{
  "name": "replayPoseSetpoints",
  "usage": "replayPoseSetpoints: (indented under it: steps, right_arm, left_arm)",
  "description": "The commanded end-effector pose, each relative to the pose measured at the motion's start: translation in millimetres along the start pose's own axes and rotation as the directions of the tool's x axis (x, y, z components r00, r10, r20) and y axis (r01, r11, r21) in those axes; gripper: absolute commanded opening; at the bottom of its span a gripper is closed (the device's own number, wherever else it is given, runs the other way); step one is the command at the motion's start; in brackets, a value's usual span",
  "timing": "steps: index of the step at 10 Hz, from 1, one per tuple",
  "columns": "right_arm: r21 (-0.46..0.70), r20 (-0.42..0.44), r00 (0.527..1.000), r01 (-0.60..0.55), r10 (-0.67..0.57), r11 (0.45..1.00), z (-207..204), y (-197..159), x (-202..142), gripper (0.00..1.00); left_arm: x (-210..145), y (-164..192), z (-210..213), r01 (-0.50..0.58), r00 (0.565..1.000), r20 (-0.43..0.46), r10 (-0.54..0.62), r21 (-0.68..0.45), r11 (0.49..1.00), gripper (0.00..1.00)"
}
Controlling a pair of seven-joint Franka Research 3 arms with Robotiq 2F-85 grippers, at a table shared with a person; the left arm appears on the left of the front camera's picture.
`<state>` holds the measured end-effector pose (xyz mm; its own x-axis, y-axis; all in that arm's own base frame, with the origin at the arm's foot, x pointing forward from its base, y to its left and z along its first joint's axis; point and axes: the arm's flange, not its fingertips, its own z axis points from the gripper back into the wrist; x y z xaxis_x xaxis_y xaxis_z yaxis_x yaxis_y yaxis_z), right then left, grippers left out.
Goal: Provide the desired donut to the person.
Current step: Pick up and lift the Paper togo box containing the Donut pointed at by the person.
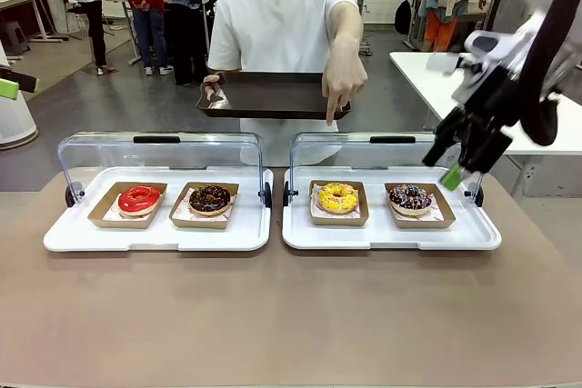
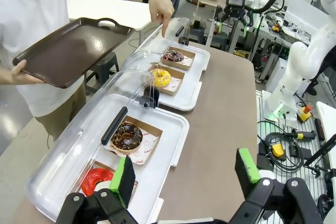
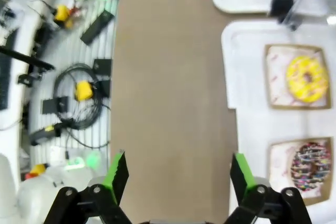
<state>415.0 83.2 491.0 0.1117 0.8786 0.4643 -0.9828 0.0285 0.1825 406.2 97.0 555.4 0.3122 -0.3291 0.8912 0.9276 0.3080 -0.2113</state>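
Observation:
The person (image 1: 282, 15) stands at the far side of the table, holding a dark tray (image 1: 264, 94) in one hand. The other hand's finger (image 1: 333, 115) points down over the right white tray (image 1: 391, 235), in line with the yellow donut (image 1: 337, 196) (image 2: 160, 77) (image 3: 306, 78). Next to that donut sits a chocolate donut with sprinkles (image 1: 410, 197) (image 3: 314, 166). My right gripper (image 1: 452, 165) (image 3: 178, 174) hangs open and empty above that tray's right end. My left gripper (image 2: 186, 174) is open and empty high up beyond the left tray's left end.
The left white tray (image 1: 155, 235) holds a red donut (image 1: 139, 198) and a chocolate donut (image 1: 210, 198) in paper boats. Both clear lids (image 1: 159, 156) stand raised at the back. The brown table's (image 1: 291, 315) near half is bare. Cables and gear lie on a slatted platform beside the table (image 3: 73, 87).

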Motion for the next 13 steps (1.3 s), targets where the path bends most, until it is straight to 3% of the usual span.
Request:
replayPoseSetpoints:
  steps: [1,2,4,5,6,13]
  right_arm:
    - [-0.009,-0.096,0.995,0.039,-0.04,0.999,-32,-6,-12,1.0]
    - [0.005,-0.116,0.993,0.027,-0.026,1.0,-46,-5,-22,1.0]
    - [-0.083,-0.124,0.988,-0.106,0.096,0.991,-56,0,-37,1.0]
    - [-0.008,0.01,0.992,-0.122,0.122,0.992,-57,13,-46,1.0]
    - [-0.027,-0.125,0.992,-0.029,0.026,0.999,-56,-7,-31,1.0]
    - [-0.027,-0.125,0.992,-0.029,0.026,0.999,-56,-7,-31,1.0]
  left_arm:
    - [1,-1,1,-0.005,1.0,0.005,0.005,-0.001,1.0,1.0]
    - [1,-1,1,-0.005,1.0,0.005,0.005,-0.001,1.0,1.0]
    - [1,-1,1,-0.005,1.0,0.005,0.005,-0.001,1.0,1.0]
    - [1,-1,1,-0.005,1.0,0.005,0.005,-0.001,1.0,1.0]
    - [1,-1,1,-0.005,1.0,0.005,0.005,-0.001,1.0,1.0]
    - [1,-1,1,-0.005,1.0,0.005,0.005,-0.001,1.0,1.0]
